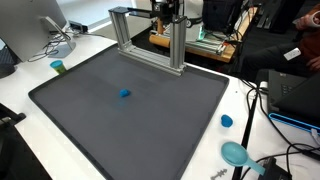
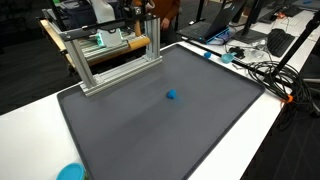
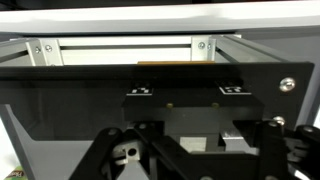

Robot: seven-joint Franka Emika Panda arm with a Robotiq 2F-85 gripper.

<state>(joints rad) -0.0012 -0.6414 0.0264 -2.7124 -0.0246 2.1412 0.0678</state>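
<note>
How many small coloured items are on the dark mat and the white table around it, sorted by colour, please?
Blue: 2, the blue piece and the blue cap
Turquoise: 1, the scoop
Green: 1, the green cylinder
Total: 4

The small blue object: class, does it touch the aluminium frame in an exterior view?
No, the small blue object lies alone near the middle of the dark mat, well apart from the aluminium frame at its edge.

A small object (image 1: 125, 94) lies on the mat (image 1: 160, 130); a frame (image 1: 148, 45) stands at its edge.
</note>
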